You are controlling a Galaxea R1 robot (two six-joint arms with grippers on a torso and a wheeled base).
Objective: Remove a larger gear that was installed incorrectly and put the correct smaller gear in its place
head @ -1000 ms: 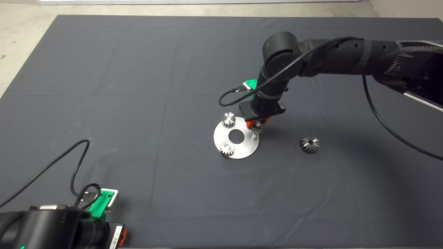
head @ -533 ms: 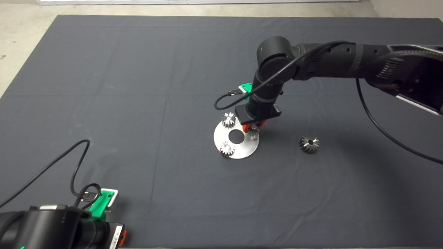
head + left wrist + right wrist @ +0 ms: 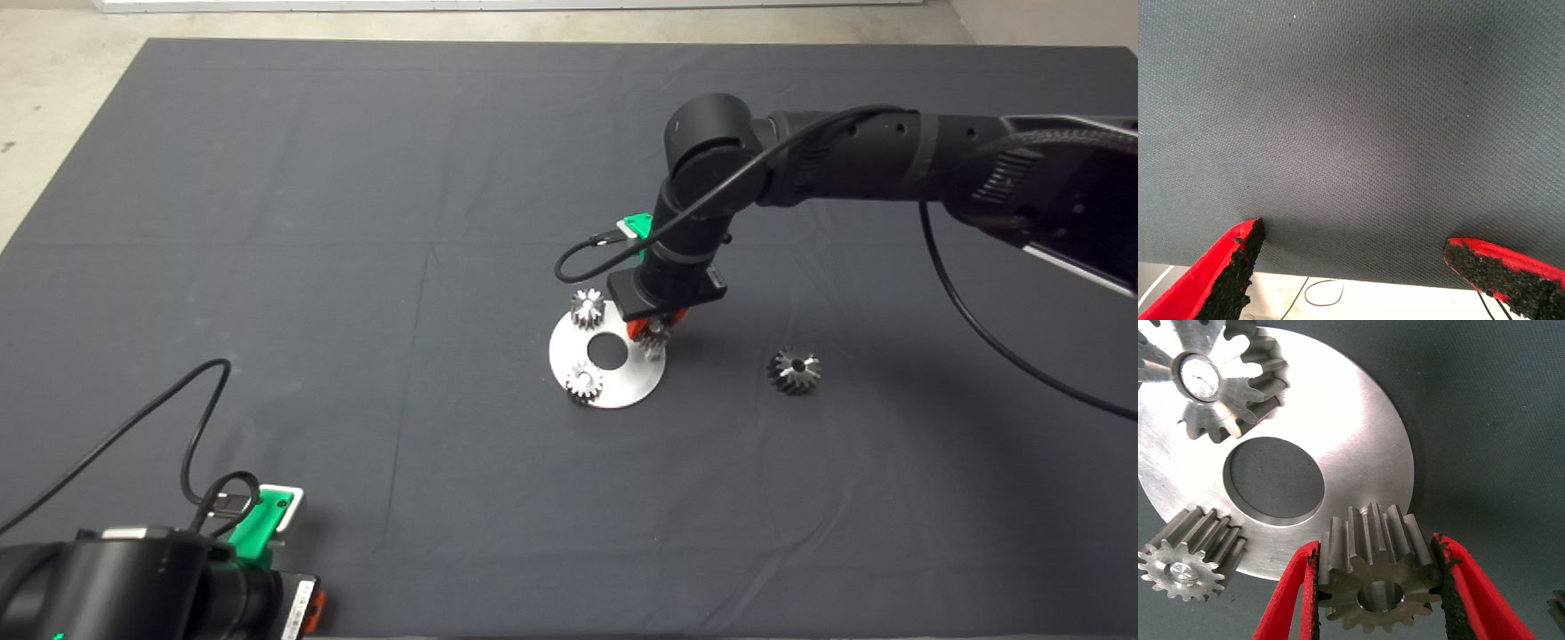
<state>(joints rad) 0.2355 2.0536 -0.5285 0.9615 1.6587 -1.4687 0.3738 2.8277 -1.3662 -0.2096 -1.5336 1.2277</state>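
Smaller gear (image 3: 1377, 585) is clamped between the right gripper (image 3: 1377, 600) pads at the round steel plate (image 3: 1365, 433) edge, not seated yet. Larger gear (image 3: 795, 370) already lies off on the mat (image 3: 356, 178), well apart. Left gripper (image 3: 1351, 267) is parked, spread wide.

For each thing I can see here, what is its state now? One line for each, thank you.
right hand: shut on the smaller gear, at the plate's edge
smaller gear: clamped between the red fingers
larger gear: lying free on the mat, apart from the plate
round metal plate: flat on the mat
two pale small gears: seated on the plate
left hand: open, parked at the lower left
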